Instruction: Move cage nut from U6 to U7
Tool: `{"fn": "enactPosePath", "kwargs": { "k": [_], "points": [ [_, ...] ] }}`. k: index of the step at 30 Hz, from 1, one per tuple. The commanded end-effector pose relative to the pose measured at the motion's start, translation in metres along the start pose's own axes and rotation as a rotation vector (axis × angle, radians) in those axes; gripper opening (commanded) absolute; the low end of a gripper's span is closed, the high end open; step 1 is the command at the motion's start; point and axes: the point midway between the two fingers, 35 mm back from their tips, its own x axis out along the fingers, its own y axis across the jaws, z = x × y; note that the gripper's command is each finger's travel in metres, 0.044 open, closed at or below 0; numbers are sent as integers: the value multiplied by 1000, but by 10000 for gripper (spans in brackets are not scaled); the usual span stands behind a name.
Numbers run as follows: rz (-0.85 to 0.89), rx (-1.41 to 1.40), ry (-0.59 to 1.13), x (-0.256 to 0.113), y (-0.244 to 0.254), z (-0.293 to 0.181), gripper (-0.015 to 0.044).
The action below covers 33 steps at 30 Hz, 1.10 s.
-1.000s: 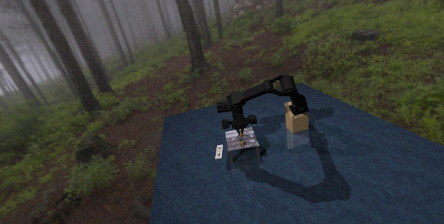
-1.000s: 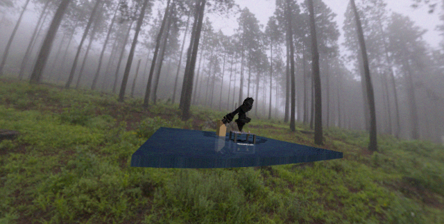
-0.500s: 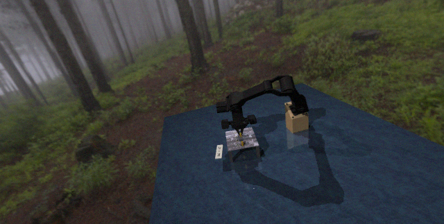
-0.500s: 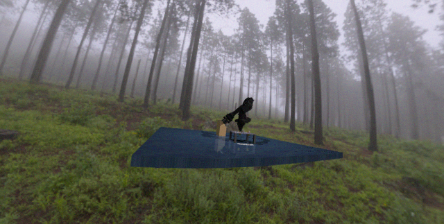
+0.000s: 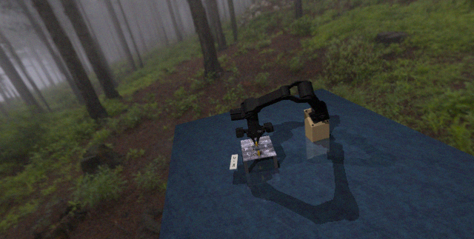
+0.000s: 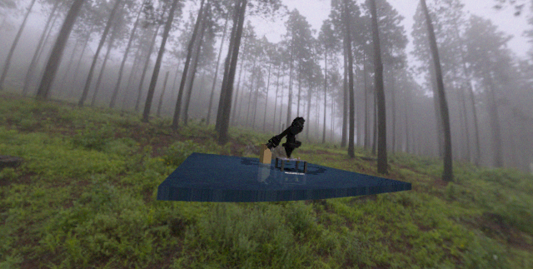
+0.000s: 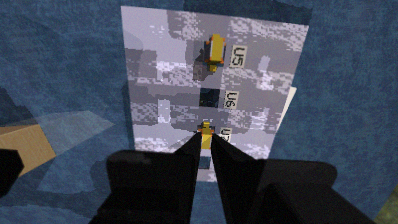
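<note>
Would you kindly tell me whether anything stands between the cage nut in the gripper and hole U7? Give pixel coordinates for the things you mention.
Nothing visible does. The gripper [image 5: 256, 143] [image 6: 289, 156] [image 7: 205, 136] holds the cage nut [image 7: 206, 129] beside the U7 label [image 7: 225, 135], and the other nut [image 5: 258, 153] [image 7: 215, 50] sits away at U5. The fingers and nut hide hole U7 itself, so its inside I cannot tell.
</note>
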Motion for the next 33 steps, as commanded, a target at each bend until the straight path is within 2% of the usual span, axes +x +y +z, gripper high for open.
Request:
{"fn": "enactPosePath", "kwargs": {
  "k": [1, 17, 33],
  "points": [
    [3, -4, 3, 0, 0, 0, 25],
    [3, -4, 3, 1, -1, 0, 25],
    [1, -2, 0, 1, -2, 0, 440]
  ]
}}
